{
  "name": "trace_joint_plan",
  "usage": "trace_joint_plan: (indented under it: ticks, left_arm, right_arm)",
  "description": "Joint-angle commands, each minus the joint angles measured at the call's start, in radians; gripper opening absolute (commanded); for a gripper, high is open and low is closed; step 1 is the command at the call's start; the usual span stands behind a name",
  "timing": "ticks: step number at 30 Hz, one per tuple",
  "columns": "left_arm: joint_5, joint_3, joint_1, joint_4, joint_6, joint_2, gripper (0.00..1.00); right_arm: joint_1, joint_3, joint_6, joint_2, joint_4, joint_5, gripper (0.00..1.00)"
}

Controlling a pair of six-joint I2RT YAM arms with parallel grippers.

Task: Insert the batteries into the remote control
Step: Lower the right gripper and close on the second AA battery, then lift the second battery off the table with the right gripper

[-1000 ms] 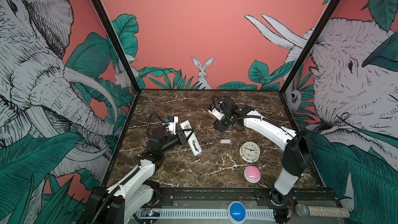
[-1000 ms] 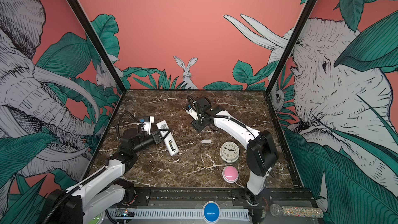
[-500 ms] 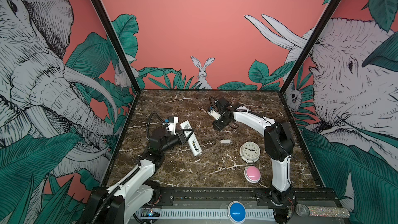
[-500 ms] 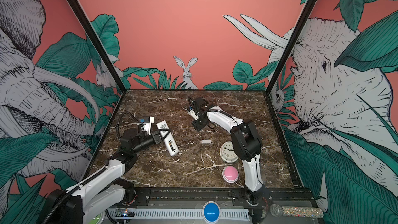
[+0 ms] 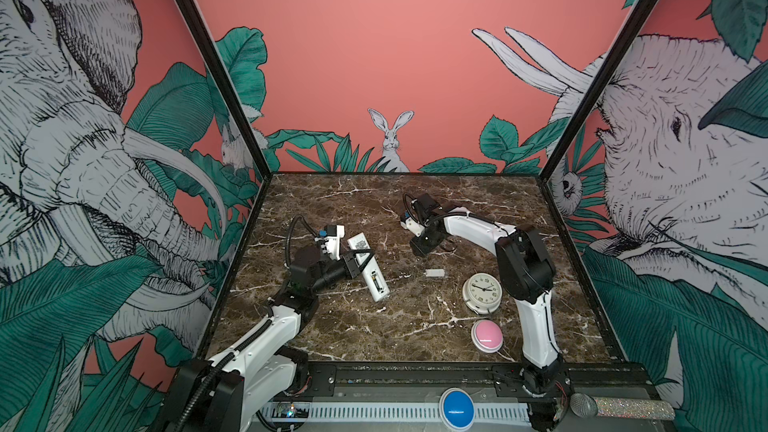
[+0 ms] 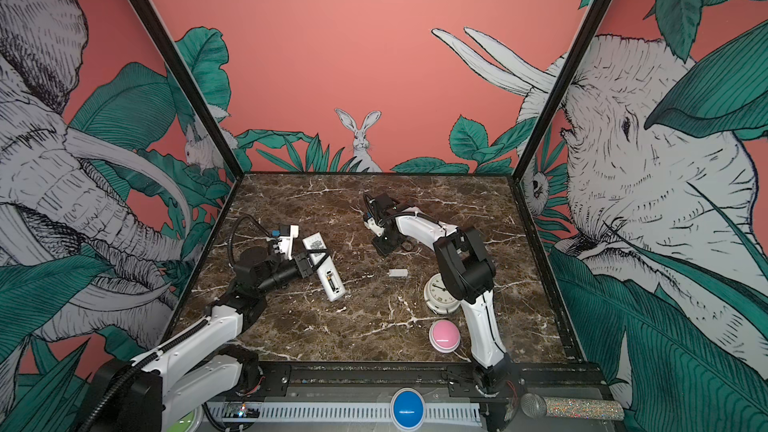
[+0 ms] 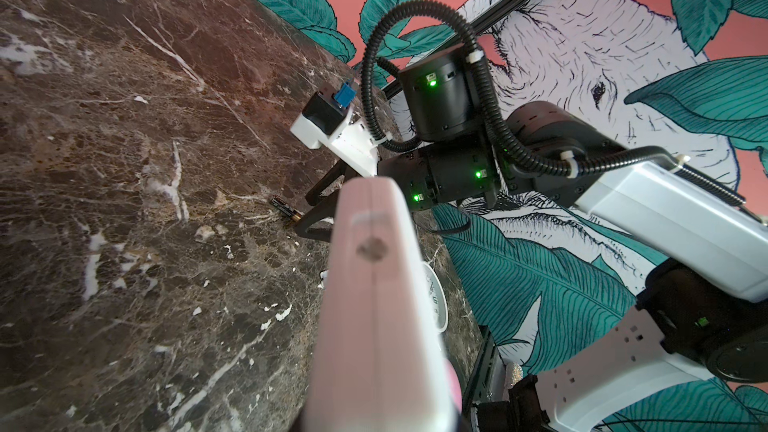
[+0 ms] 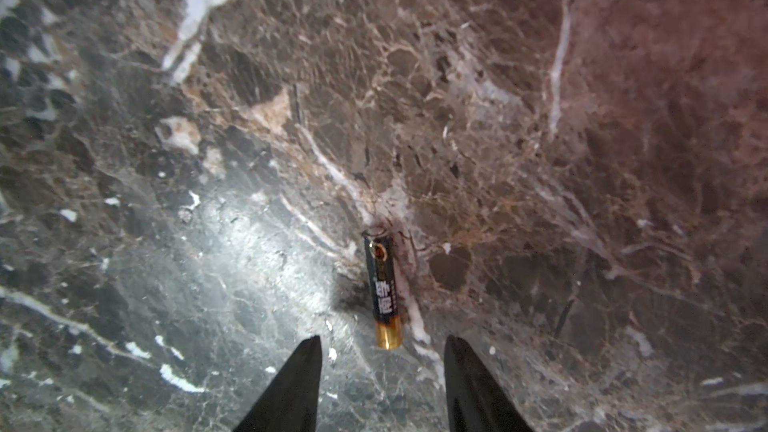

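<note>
One battery (image 8: 384, 290) lies just ahead of parted R pincer (image 8: 382, 337).

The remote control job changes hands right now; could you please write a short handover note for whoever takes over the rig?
Left end effector: shut on the remote control, which is back side up with its battery compartment uncovered.
Right end effector: open and low over the table. Its tips are just short of a battery lying loose, not gripped.
The cover piece lies on the table between the remote control and the clock.
Done: cover off. I cannot tell whether a battery is already inside.
Left: grasp this battery, seat it, then probably refit the cover piece.
</note>
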Motion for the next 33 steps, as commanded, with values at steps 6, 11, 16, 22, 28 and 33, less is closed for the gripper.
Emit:
trace_joint_plan:
  ticks: [6,11,16,22,28,33]
  left_arm:
    - [0.004,-0.006,0.007,0.053,-0.008,0.010,0.00]
    - [0.008,-0.005,0.008,0.076,-0.014,0.030,0.00]
    - [0.010,-0.001,0.009,0.079,-0.015,0.037,0.00]
    - [0.013,0.009,0.009,0.084,-0.013,0.053,0.00]
    - [0.017,0.019,0.010,0.090,-0.013,0.077,0.00]
    - [0.016,0.028,0.012,0.089,-0.011,0.085,0.00]
  right_arm:
    - [-0.010,0.034,-0.009,0.040,0.004,-0.010,0.46]
    - [-0.010,0.042,-0.010,0.053,0.006,-0.008,0.42]
    - [-0.010,0.044,-0.016,0.062,-0.002,0.000,0.38]
    - [-0.010,0.044,-0.028,0.068,-0.020,0.022,0.33]
    - [-0.010,0.044,-0.039,0.077,-0.031,0.016,0.27]
    - [-0.009,0.049,-0.052,0.088,-0.054,0.021,0.20]
